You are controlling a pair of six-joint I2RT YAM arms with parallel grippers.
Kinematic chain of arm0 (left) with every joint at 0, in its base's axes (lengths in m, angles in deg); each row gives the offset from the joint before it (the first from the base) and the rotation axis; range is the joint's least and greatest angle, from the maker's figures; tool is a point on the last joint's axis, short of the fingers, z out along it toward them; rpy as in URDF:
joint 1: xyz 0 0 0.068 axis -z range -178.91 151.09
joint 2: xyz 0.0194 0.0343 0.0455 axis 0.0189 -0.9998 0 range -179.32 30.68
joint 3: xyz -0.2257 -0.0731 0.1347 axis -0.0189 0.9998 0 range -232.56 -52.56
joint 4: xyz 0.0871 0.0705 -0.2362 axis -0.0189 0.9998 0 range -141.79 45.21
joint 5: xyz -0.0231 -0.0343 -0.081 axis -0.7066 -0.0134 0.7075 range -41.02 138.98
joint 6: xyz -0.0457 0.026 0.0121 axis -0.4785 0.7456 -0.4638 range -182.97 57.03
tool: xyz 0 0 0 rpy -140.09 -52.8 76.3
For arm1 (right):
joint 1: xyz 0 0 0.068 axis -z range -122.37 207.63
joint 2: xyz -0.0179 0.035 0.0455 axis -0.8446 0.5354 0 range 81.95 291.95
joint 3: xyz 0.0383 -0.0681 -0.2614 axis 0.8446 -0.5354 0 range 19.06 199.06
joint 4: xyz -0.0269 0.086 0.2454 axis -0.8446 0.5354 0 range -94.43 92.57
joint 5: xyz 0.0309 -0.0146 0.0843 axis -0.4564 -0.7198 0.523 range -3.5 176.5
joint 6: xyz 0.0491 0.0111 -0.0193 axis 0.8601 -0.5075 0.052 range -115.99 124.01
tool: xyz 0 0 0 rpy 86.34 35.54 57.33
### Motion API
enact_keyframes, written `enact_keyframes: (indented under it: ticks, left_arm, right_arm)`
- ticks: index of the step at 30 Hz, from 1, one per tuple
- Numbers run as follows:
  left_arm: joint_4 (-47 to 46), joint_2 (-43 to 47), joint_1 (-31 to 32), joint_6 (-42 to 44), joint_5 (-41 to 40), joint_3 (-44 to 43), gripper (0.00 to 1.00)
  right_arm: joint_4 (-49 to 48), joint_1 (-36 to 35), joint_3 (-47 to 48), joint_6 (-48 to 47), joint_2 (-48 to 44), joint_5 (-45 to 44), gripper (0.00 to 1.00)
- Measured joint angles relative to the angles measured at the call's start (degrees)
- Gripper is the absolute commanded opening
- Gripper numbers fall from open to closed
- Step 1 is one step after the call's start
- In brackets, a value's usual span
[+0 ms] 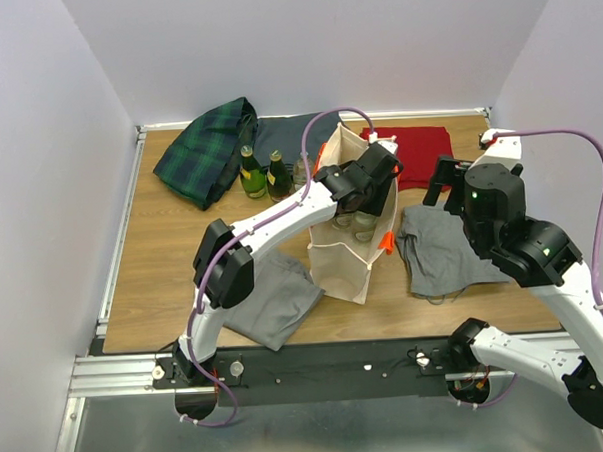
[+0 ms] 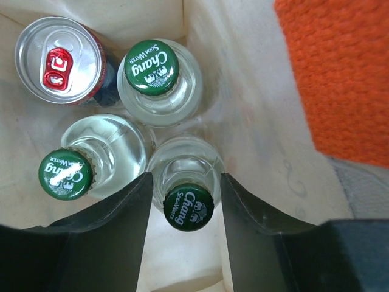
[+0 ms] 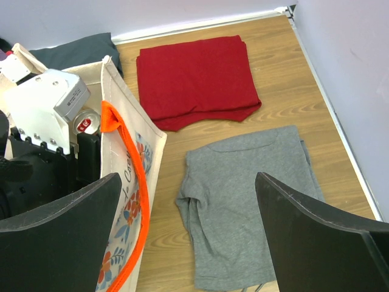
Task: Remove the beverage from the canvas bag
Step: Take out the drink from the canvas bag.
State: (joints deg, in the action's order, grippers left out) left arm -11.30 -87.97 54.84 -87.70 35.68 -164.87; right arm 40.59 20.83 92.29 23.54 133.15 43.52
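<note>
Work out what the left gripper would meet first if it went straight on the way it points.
Probably the clear glass bottle with a green Chang cap, in the cream canvas bag, between the fingers of the left gripper; depth is unclear.

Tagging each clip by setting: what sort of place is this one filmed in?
Probably a lab test cell: plain white walls box in a wooden tabletop, a metal rail runs along its near edge, and robot arms are bolted there.

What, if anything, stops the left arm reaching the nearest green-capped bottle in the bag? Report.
Likely nothing, so yes: the left end effector sits inside the canvas bag, its fingers flanking that bottle.
</note>
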Motion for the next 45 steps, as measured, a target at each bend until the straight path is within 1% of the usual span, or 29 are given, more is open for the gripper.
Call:
enact_keyframes:
  ticks: [3, 13, 16, 18, 19, 20, 22, 25, 27, 32, 33, 35, 36, 45]
  left_arm:
    - [0.00, -0.31, 0.00, 0.00, 0.02, 0.00, 0.52]
    - [0.00, -0.63, 0.00, 0.00, 0.02, 0.00, 0.52]
    - [0.00, -0.63, 0.00, 0.00, 0.02, 0.00, 0.47]
    - [0.00, -0.63, 0.00, 0.02, 0.00, 0.00, 0.46]
    - [-0.02, -0.63, -0.02, 0.07, 0.02, 0.00, 0.45]
    - [-0.04, -0.63, -0.02, 0.07, 0.02, 0.00, 0.41]
    - [-0.02, -0.63, -0.02, 0.17, 0.02, -0.09, 0.40]
    - [0.02, -0.66, -0.04, 0.70, -0.02, -0.31, 0.35]
    - [0.00, -0.76, -0.07, 0.81, -0.02, -0.42, 0.27]
    - [0.00, -0.83, -0.07, 0.87, -0.02, -0.50, 0.18]
    - [0.00, -0.83, -0.07, 0.90, -0.02, -0.50, 0.13]
    - [0.00, -0.83, -0.07, 0.90, 0.00, -0.50, 0.08]
    - [0.00, -0.83, -0.07, 0.87, 0.00, -0.50, 0.00]
    - [0.00, -0.83, -0.07, 0.90, 0.00, -0.50, 0.00]
  right_arm:
    - [0.00, 0.00, 0.00, 0.00, 0.00, 0.00, 1.00]
    - [-0.02, 0.00, -0.02, -0.04, 0.00, 0.00, 1.00]
    - [-0.02, 0.00, -0.02, -0.02, 0.00, 0.00, 1.00]
    - [-0.02, 0.00, -0.02, -0.04, 0.00, 0.00, 1.00]
    - [-0.02, 0.00, -0.02, -0.04, 0.00, 0.00, 1.00]
    - [-0.02, 0.00, -0.02, -0.04, 0.00, 0.00, 1.00]
    - [-0.02, 0.00, -0.02, -0.04, 0.00, 0.00, 1.00]
    - [-0.02, 0.00, -0.02, -0.04, 0.00, 0.00, 1.00]
    - [-0.02, 0.00, -0.02, -0.04, -0.02, 0.00, 1.00]
    - [-0.02, 0.00, -0.02, -0.02, -0.35, 0.00, 1.00]
    - [-0.02, 0.00, -0.02, -0.04, -0.37, 0.00, 1.00]
    - [-0.02, 0.00, -0.02, -0.04, -0.37, 0.00, 1.00]
    - [-0.02, 0.00, -0.02, -0.04, -0.37, 0.00, 1.00]
    - [-0.02, 0.00, -0.09, -0.04, -0.37, 0.00, 1.00]
